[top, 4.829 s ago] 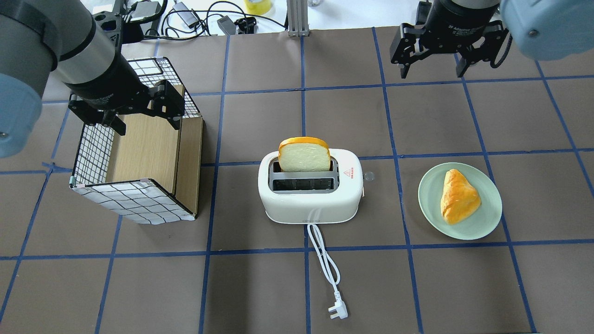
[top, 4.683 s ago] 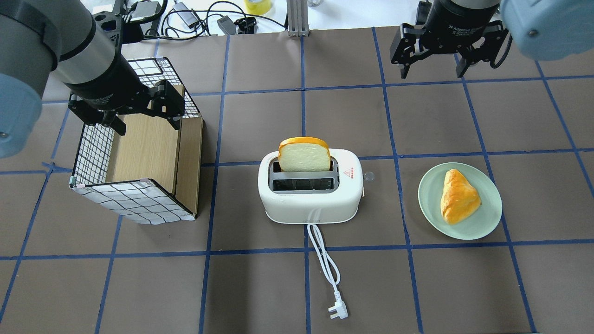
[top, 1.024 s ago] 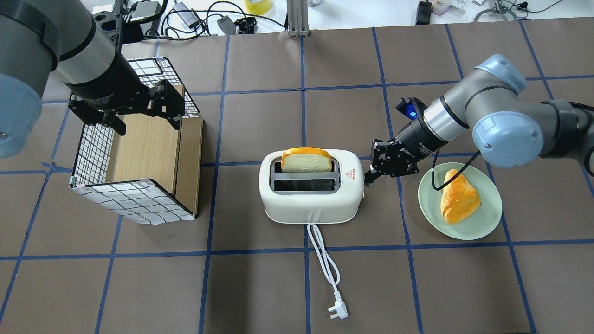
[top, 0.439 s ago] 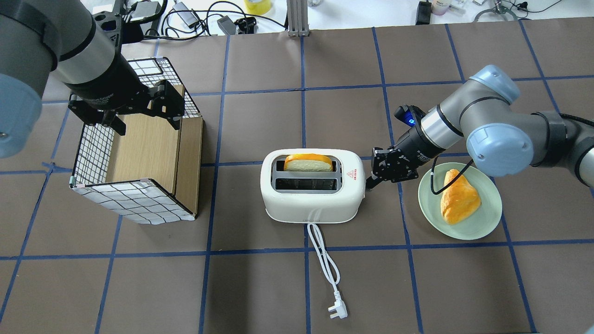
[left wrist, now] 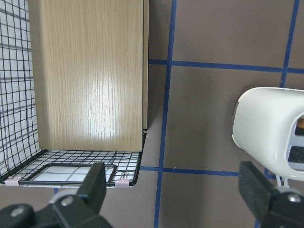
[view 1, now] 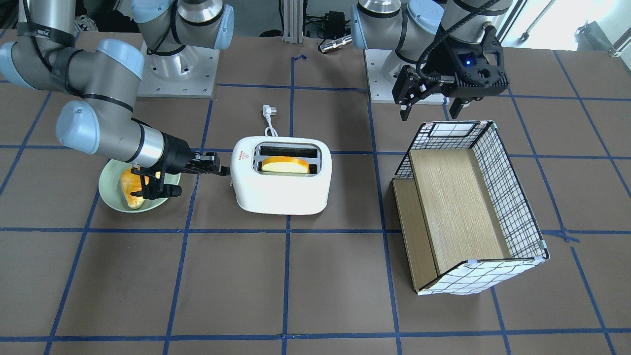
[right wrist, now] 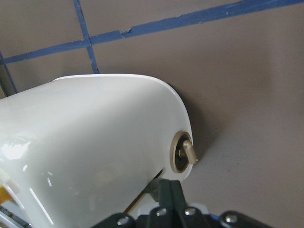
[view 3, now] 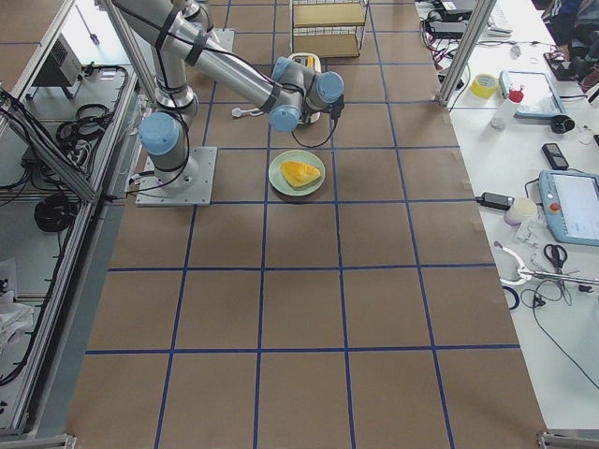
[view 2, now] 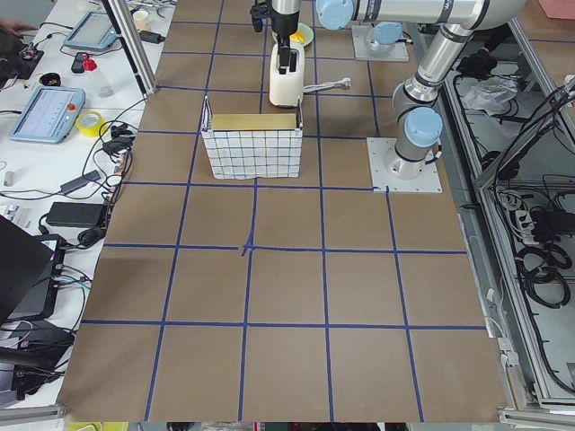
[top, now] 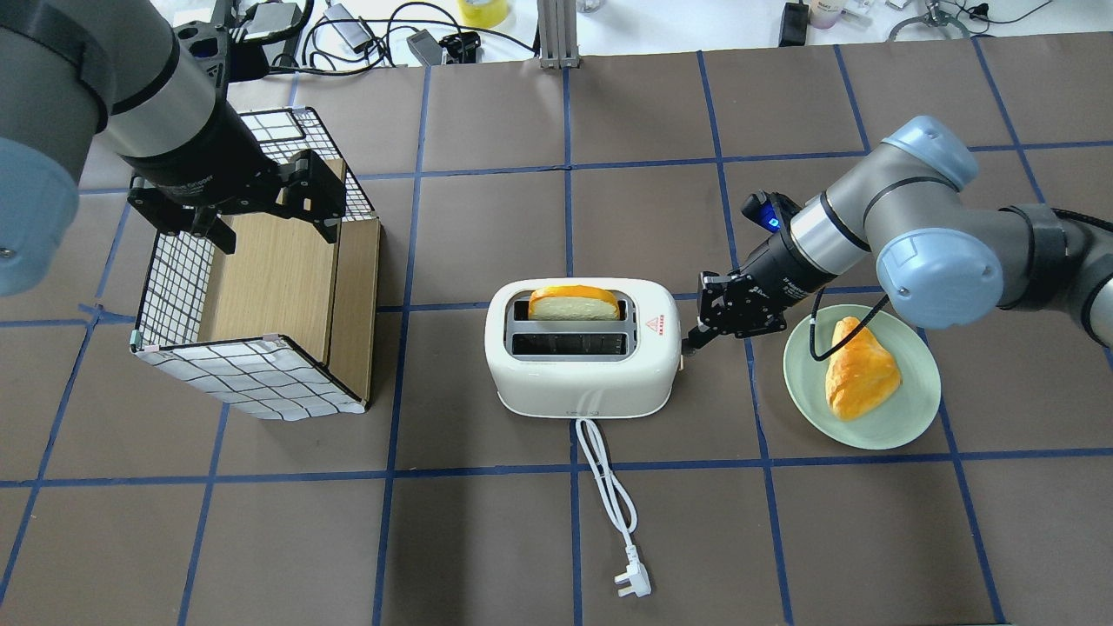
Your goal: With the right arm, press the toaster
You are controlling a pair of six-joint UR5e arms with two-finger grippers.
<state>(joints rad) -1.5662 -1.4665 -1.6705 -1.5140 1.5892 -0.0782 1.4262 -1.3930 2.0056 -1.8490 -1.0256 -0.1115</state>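
The white toaster (top: 583, 374) stands mid-table with a bread slice (top: 574, 304) sunk low in its back slot. Its cord and plug (top: 632, 581) trail toward the near edge. My right gripper (top: 691, 341) is shut, with its fingertips against the toaster's right end, low down at the side. In the front-facing view it (view 1: 222, 171) touches the toaster (view 1: 281, 190) on that view's left. The right wrist view shows the toaster's rounded end (right wrist: 95, 142) with a small knob (right wrist: 184, 154) just above the fingers. My left gripper (top: 274, 230) is open and empty above the grid box.
A grid-patterned box (top: 261, 382) with a wooden inside lies at the left. A green plate (top: 904, 426) with a pastry (top: 856, 369) sits right of the toaster, under my right forearm. Cables and tools lie beyond the table's far edge.
My right arm came down from the far right to the toaster's right end. The bread slice has sunk lower into the slot. The left arm has not moved.
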